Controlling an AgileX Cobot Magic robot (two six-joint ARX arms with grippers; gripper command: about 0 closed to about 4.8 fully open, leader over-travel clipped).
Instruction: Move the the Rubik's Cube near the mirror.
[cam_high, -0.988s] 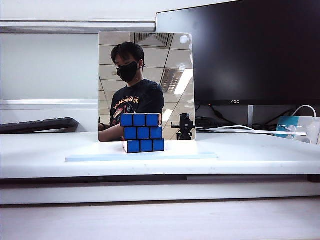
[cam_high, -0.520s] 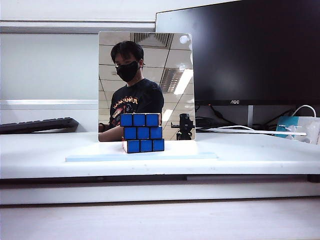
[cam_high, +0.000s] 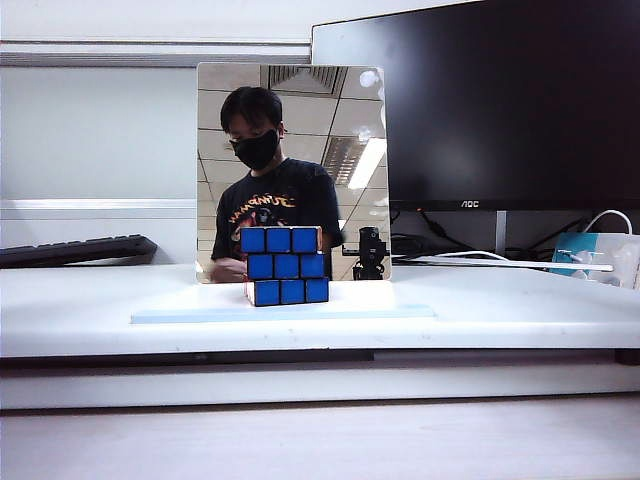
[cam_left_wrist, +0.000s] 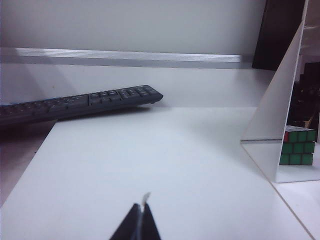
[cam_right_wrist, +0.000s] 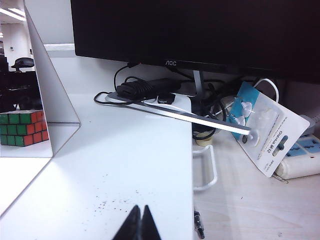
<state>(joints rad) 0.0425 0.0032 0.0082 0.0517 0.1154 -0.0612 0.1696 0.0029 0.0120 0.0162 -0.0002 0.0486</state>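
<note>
Beside the mirror (cam_high: 292, 170), the monitor (cam_high: 490, 105) runs off the exterior view's edge, and the keyboard (cam_high: 75, 249) is cut short likewise. Both wrist views catch the Rubik's Cube (cam_high: 286, 265) only as a reflection in that mirror.

One Rubik's Cube (cam_high: 286, 266) stands on the white surface (cam_high: 80, 310), showing nine blue squares on its front face, three rows of three. One mirror (cam_high: 292, 150) stands behind it, on one pale-blue base (cam_high: 390, 311). One black monitor (cam_high: 500, 100) stands at the surface's far right edge, and one dark keyboard (cam_high: 75, 249) lies at its far left edge. One blue-and-white packet (cam_right_wrist: 267, 132) lies off the right edge. Two grippers show, one per wrist view: the left gripper (cam_left_wrist: 141, 220) and the right gripper (cam_right_wrist: 140, 222), each with two fingers pressed together.
</note>
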